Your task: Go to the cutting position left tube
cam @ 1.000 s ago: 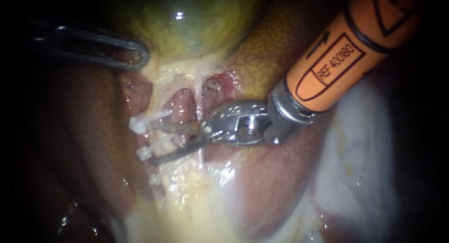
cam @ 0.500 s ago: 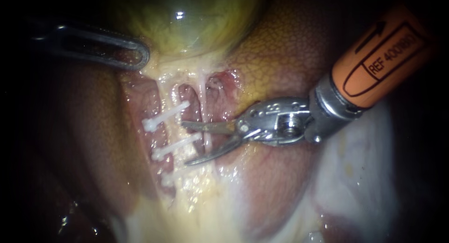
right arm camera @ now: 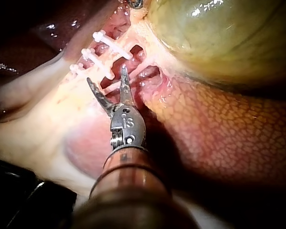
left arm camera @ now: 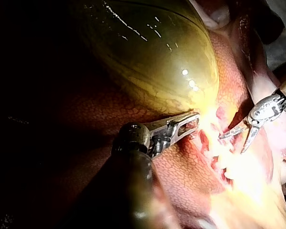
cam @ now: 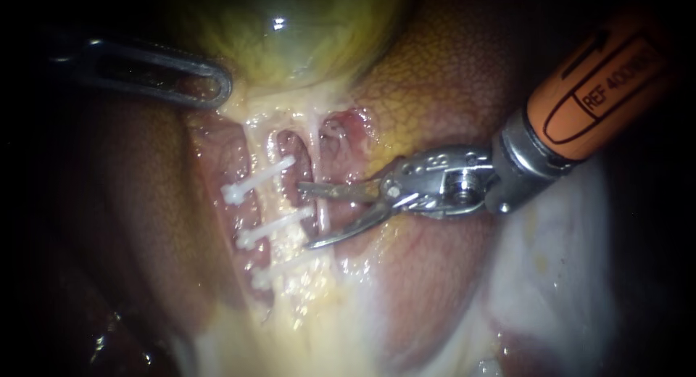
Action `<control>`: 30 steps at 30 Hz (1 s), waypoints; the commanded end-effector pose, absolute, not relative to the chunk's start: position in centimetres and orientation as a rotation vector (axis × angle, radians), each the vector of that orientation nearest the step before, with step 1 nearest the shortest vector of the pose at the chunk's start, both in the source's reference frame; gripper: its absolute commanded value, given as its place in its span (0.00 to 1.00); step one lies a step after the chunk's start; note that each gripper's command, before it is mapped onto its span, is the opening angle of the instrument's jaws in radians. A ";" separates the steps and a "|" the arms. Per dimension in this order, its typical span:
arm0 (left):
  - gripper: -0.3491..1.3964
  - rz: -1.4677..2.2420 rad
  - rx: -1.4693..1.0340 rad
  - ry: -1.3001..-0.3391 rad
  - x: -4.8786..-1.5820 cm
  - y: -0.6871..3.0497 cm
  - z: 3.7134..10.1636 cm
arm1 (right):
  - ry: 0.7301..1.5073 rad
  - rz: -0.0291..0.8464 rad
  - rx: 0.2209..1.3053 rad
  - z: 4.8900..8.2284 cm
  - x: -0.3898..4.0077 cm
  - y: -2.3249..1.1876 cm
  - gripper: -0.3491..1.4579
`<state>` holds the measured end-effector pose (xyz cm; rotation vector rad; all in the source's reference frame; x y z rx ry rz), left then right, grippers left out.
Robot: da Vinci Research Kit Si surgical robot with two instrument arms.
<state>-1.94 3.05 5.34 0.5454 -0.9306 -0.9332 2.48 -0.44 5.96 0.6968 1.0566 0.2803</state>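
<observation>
Three clips (cam: 275,226) across left tube (cam: 270,201)

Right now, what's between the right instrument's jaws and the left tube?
Endoscope view: a thin pale tube crosses between the right instrument's open jaws; a dark red hollow separates it from the clipped left tube.

**Left tube** (cam: 270,201): a pale yellowish strand running down from the gallbladder (cam: 290,36). Three white clips (cam: 275,227) cross it, one below another. It lies just ahead of the tips of the right instrument's open pincer (cam: 307,216) and touches neither blade. The span between the upper and middle clips faces the upper blade tip.
</observation>
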 end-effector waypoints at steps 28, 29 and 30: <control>0.00 -0.933 0.545 -0.930 -1.94 3.04 5.35 | 1.154 0.258 1.006 6.24 2.71 -0.26 0.89; 0.00 -0.933 0.545 -0.930 -1.94 3.04 5.35 | 1.154 0.253 1.009 6.24 2.73 -0.27 0.89; 0.00 -0.933 0.545 -0.930 -1.94 3.04 5.35 | 1.155 0.247 1.012 6.24 2.76 -0.28 0.89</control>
